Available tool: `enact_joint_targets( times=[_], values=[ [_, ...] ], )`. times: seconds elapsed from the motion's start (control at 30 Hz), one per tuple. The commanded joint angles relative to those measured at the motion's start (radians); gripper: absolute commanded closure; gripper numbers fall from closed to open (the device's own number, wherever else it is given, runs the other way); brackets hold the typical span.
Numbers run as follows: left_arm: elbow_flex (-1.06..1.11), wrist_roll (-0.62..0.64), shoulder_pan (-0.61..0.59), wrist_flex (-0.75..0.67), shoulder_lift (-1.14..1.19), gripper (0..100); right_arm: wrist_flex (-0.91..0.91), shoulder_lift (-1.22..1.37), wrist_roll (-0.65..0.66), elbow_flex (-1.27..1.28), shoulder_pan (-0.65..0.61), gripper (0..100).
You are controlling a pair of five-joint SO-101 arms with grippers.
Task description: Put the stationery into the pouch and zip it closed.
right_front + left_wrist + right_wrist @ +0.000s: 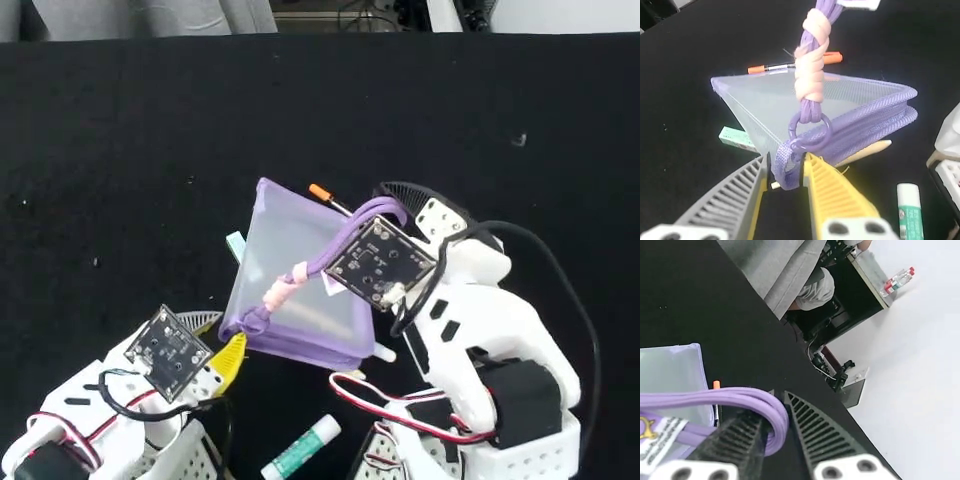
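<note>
A black table (120,130) was seen spread wide, with grey fabric (150,15) hung beyond its far edge. The pouch (290,270), purple mesh, was held tilted close to the arms and well apart from that far edge, with a broad stretch of black surface between. Its corner tab was between the left tool's part-open fingers. Its strap (715,396), partly wrapped in pink, was clamped in the right tool (779,405). An orange pen (320,192) was spotted just past the pouch's far corner, and a cream pencil tip (875,149) poked from beneath it. A glue stick (300,450) was left near the table's front edge, between the arm bases.
</note>
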Motion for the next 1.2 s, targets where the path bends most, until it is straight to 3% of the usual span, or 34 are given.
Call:
enact_joint_targets(
  times=[0.0,0.27,0.47,0.63,1.17],
  values=[
    [0.071,-0.005,-0.027,-0.083,0.011,88,-0.005,-0.018,0.009,-0.059,0.014,98.7],
    [0.203,-0.005,-0.26,-0.275,0.011,87,0.0,-0.018,0.008,-0.114,0.015,98.7],
    [0.239,-0.008,-0.262,-0.281,0.011,87,-0.002,-0.018,0.008,-0.116,0.015,98.7],
    [0.302,-0.124,-0.262,-0.287,0.009,87,0.02,-0.018,0.008,-0.148,0.015,98.7],
    [0.498,-0.137,-0.26,-0.589,0.009,87,0.112,-0.019,0.008,-0.223,0.011,98.7]
  ],
)
